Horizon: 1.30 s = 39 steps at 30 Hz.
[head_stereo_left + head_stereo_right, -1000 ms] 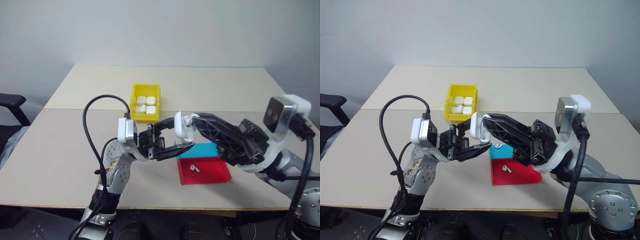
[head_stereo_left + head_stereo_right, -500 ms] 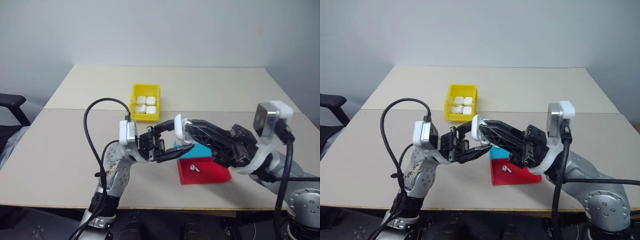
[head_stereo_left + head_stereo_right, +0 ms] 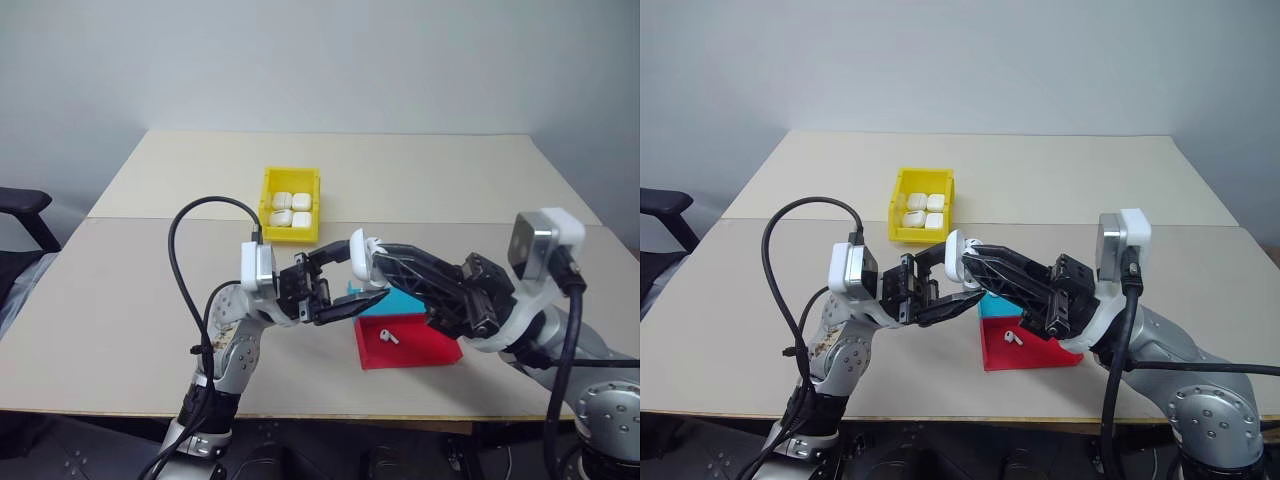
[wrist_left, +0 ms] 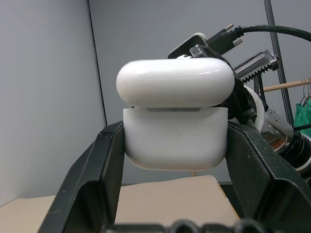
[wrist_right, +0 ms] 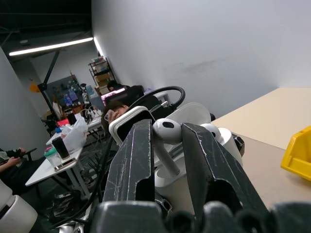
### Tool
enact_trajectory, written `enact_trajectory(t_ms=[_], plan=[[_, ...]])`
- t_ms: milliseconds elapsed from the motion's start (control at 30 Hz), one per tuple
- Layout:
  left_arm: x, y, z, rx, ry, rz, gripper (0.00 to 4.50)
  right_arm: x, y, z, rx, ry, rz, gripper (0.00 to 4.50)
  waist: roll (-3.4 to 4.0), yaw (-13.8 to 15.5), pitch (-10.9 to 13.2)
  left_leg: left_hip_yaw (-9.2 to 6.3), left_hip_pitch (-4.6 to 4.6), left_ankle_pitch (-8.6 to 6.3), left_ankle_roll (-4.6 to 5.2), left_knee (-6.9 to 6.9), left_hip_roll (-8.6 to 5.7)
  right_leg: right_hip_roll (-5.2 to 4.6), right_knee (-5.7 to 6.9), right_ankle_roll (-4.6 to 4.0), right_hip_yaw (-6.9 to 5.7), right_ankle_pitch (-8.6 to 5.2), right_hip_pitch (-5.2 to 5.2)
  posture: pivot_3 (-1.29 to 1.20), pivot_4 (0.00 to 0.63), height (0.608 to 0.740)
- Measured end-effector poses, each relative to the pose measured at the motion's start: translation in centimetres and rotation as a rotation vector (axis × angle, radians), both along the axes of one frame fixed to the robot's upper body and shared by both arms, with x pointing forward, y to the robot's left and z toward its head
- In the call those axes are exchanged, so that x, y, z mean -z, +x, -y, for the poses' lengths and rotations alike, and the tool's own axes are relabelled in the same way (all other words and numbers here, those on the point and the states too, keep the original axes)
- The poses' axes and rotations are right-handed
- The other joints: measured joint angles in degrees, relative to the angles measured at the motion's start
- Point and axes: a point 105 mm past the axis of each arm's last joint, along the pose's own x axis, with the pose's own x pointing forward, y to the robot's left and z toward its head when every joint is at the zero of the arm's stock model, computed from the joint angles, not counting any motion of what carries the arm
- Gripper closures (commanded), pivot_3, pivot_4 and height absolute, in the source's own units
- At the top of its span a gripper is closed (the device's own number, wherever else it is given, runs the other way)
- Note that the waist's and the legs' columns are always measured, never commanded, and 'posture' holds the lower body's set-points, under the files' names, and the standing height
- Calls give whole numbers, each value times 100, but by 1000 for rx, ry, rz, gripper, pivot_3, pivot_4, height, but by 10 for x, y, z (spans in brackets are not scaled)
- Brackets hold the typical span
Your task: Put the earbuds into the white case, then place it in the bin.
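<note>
Bin (image 3: 291, 204), yellow, sits back of the tabletop's (image 3: 120, 290) middle with four white cases inside. Above the front edge, the left claw (image 4: 175, 145) is clamped on the white case (image 4: 174, 138), lid raised. The right claw (image 5: 167, 145) pinches one earbud (image 5: 167, 131) by its stem, just at the case. Another earbud (image 3: 388, 337) lies in the red tray (image 3: 420, 345) near the front edge.

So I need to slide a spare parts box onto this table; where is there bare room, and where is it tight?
Free: the beige tabletop behind and right of the yellow plastic bin, and its near-left part. Crowded: around the teal-and-red flat tray, with both grippers over it.
</note>
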Motion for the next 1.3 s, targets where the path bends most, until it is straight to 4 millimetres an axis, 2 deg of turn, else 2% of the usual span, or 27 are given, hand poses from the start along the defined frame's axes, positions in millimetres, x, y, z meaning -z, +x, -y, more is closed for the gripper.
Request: enact_trajectory(t_ms=[67,167,233,600,767,900,1000,1033,1100,1300], plan=[[0,0,0,0,-1,-1,1721,0,0,0,1,-2,2,3656,0,0,0,0,0,0,0,0,0,0,0,0,0,0,0,0,150,740],[0,0,0,0,-2,-2,1721,0,-1,0,-3,-13,8,2896,0,1,0,0,0,0,0,0,0,0,0,0,0,0,0,0,150,740],[1,1,0,-4,-1,-8,1721,0,-2,0,-2,-26,21,2225,0,1,0,0,0,0,0,0,0,0,0,0,0,0,0,0,150,740],[2,0,-1,-1,5,16,1721,4,-7,7,11,-44,72,2225,0,3,0,0,0,0,0,1,-1,0,-1,0,0,0,2,0,150,740],[16,8,-1,-26,63,-7,1721,-7,-8,18,64,-139,195,2225,0,2,0,1,1,0,0,2,-1,0,0,1,-1,0,1,0,150,740],[34,16,2,-62,147,-4,1721,-27,-7,15,71,-288,350,3123,-1,-3,0,0,0,0,0,-1,2,4,0,-1,-1,-1,-3,0,150,740],[42,23,9,-91,213,16,1721,-35,1,5,54,-374,395,4231,-1,-3,0,2,1,0,0,3,1,2,2,-2,2,-1,-3,0,150,740],[42,25,12,-100,229,23,1721,-35,4,1,52,-414,408,4471,-1,-1,0,1,0,0,0,3,1,2,0,-2,-1,-1,-1,0,150,740],[42,27,18,-109,248,38,1721,-32,8,-5,43,-497,430,4471,0,10,0,0,-3,-2,3,1,2,1,-4,-1,-2,-1,-4,0,150,740],[39,26,26,-107,221,56,1721,-7,15,-16,-5,-657,437,4471,-1,11,0,3,-24,-8,14,17,0,-4,-8,4,-3,3,-12,0,150,740]])
